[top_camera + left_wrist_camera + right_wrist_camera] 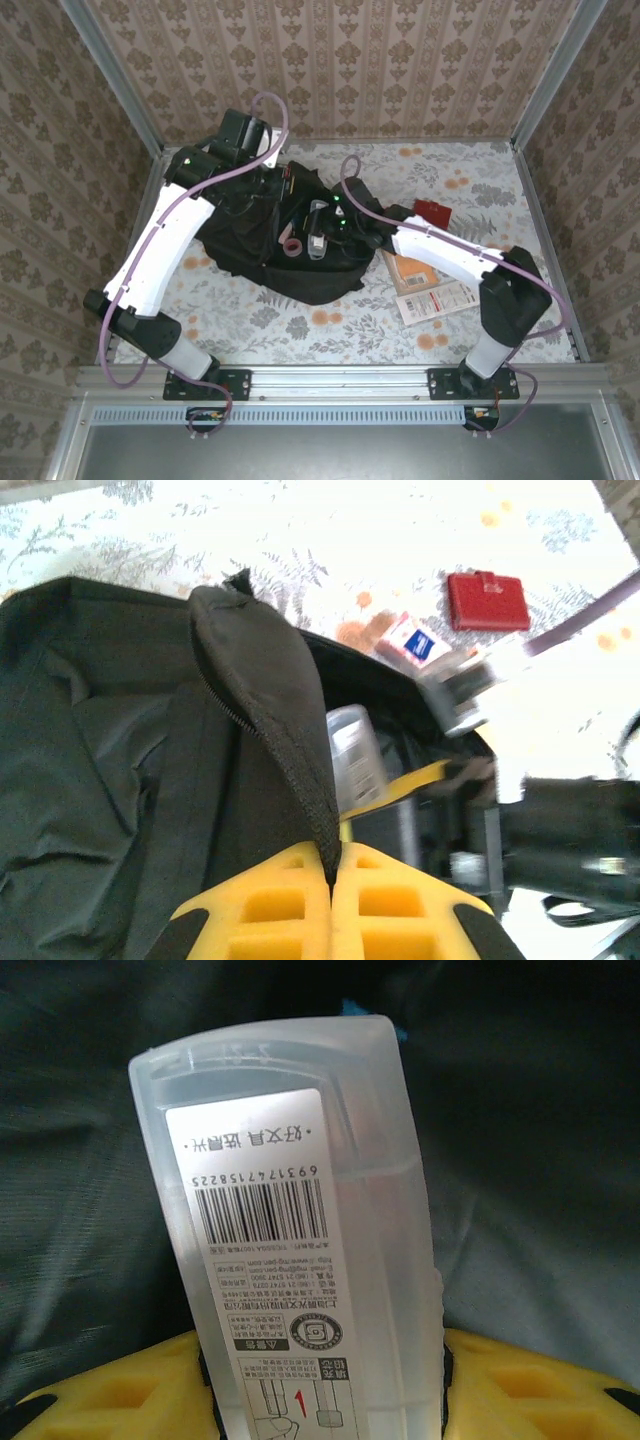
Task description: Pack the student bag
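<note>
On the left, your left claw [332,865] is pinching fully closed on the zipper edge of the flap [270,710] of the student bag [300,275], lifting it so the mouth is gaping. The bag itself is lying in the middle of the table [250,320], between the two arms. If that thin edge is slipping between the pads, the flap is likely going to drop and shut the opening. Just right of the flap, your right claw [320,1380] is standing about half open around a clear plastic case [290,1220], gripping its lower end, with the upper end pointing into the dark fabric. The case looks smooth, so it may be prone to sliding or twisting in the grip, and its corner could be catching on the rim or zipper teeth and dragging the soft bag. A pink ring [293,246] appears to be lying in the opening and might be blocking the way. Further right, a red wallet [433,211] and paper packs [432,292] are waiting on the table, near the right arm's sweep.
</note>
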You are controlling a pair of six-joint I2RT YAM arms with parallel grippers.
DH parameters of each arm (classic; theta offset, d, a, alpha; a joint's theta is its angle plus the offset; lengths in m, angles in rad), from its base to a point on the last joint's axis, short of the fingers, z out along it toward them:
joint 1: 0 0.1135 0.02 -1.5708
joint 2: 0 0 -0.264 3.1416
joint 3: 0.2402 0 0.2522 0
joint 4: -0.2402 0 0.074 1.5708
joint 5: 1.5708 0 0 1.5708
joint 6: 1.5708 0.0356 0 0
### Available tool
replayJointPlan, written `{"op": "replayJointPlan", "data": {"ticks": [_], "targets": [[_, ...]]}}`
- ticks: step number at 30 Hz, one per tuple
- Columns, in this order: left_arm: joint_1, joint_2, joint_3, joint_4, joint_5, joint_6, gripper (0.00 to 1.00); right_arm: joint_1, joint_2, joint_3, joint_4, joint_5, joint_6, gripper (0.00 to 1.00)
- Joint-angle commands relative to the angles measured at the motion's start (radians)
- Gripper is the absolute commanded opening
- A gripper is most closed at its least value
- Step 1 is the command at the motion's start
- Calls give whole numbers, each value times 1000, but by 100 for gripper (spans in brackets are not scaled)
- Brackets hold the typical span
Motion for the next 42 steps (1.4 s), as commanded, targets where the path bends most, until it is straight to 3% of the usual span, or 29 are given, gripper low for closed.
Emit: {"op": "replayJointPlan", "data": {"ticks": [1, 10, 13, 15, 18, 24, 33, 42], "targets": [[4, -9, 56, 100, 56, -36, 0, 7, 79, 52, 64, -73, 119, 53], [-14, -12, 5, 153, 138, -76, 0, 16, 307, 362, 10, -84, 169, 57], [-16, -20, -12, 171, 137, -78, 0, 23, 380, 447, 22, -146, 202, 80], [-14, -22, -15, 172, 130, -75, 0, 25, 391, 456, 22, -153, 205, 88], [-11, -23, -19, 170, 127, -69, 0, 25, 369, 418, 40, -152, 193, 92], [5, -39, -56, 190, 121, -64, 0, 16, 320, 337, 107, -193, 129, 90], [36, -95, -186, 229, 101, -70, 0, -35, 80, 103, 169, -161, -91, 90], [39, -131, -282, 269, 100, -77, 0, -149, -129, -17, -44, -46, -301, 90]]}}
